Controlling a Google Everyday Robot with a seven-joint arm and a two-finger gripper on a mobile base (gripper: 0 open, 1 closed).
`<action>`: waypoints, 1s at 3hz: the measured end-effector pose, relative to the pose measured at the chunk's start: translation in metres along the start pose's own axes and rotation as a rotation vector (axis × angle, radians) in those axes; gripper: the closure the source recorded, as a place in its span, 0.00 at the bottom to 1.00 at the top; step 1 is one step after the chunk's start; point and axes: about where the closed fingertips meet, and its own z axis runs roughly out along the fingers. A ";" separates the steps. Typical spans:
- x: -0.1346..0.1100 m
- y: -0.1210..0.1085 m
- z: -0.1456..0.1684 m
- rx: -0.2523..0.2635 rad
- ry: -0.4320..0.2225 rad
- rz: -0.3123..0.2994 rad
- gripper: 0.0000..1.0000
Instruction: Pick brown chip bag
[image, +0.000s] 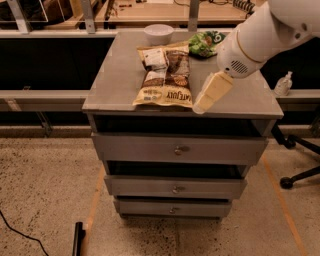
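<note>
Arm (270, 35) enters from the right side, angled down toward me. My pincer (212, 92) hangs just beside the brown chip bag (165, 75) on the counter (115, 75). Released or clenched, I cannot tell.

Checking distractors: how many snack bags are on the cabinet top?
2: the brown chip bag lies at centre; the green bag sits back right. The gripper hangs beside the brown bag's right front corner. The arm could hide another.

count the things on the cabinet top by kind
bags: 2 (brown chip bag, green bag)
bowls: 1 (white bowl)
total: 3
claw hangs beside the brown chip bag, near the front edge of the cabinet top
</note>
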 end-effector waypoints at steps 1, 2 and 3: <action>-0.008 -0.024 0.022 0.010 -0.028 0.017 0.00; -0.008 -0.054 0.052 0.004 -0.120 0.131 0.00; -0.007 -0.074 0.094 -0.029 -0.223 0.281 0.00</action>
